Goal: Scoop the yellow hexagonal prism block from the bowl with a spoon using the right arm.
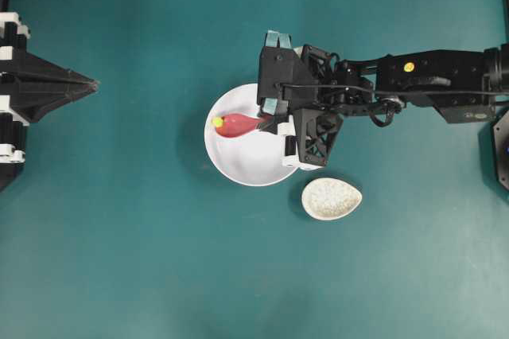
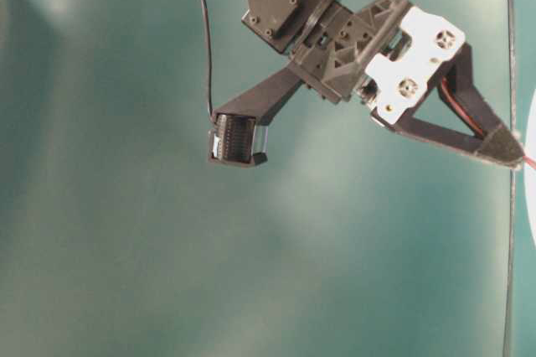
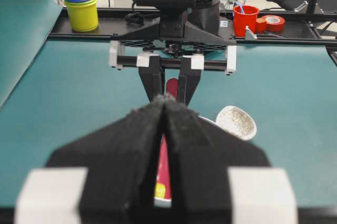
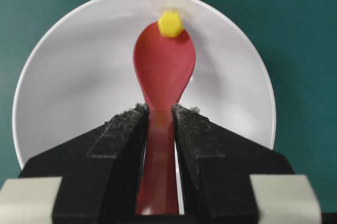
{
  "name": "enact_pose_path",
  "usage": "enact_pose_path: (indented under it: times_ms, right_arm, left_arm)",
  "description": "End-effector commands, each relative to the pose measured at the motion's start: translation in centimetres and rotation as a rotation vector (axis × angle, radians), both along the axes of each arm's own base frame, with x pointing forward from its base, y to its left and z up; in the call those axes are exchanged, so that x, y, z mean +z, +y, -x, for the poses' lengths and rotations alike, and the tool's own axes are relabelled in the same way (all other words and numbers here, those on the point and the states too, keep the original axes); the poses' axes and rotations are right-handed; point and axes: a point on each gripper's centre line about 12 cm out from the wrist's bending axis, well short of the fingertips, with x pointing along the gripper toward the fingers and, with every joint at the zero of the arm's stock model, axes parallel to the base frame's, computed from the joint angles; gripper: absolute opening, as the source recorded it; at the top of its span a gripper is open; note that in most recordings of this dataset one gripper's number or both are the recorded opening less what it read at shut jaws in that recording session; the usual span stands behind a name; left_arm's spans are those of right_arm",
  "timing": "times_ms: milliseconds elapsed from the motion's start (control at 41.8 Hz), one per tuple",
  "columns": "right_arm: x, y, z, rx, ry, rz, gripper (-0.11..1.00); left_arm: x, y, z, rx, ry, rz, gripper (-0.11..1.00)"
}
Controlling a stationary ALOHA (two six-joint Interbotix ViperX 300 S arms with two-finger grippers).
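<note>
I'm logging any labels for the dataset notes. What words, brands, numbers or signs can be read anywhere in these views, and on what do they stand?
None can be read.
The spoon, bowl and yellow hexagonal prism block are plain.
The yellow dot on the right arm carries no legible mark.
The red cup and stacked cups show no legible text.

Right arm: matte black housings with a small yellow dot on the forearm, thin black cables looping along the wrist, open lattice bracing, white roller fittings and teal-taped parts by the right gripper, whose black fingers carry rough foam pads and pale end blocks. Right gripper from the side: black pointed fingers on a white screwed plate, red wire alongside, ribbed black camera housing beneath.
</note>
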Motion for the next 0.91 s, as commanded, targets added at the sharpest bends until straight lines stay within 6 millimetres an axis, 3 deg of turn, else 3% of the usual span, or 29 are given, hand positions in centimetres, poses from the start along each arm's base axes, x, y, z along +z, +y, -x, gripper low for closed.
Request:
enact_pose_path:
  times_ms: [0,407,886]
  right_arm:
    - [2.3,0.0,-0.3,0.004,-0.071,0.014,0.23]
    - [3.7,0.4,1.0,0.006,-0.130,0.021,0.23]
    - [7.5,3.0,8.7,0.040,-0.509,0.061,0.23]
  left_arm:
    - [0.4,0.0,-0.2,0.001,-0.012,0.001,0.00]
    - [0.4,0.1,-0.2,0.003,-0.012,0.001,0.00]
    - [0.4,0.1,-0.2,0.003,-0.013,0.004,0.00]
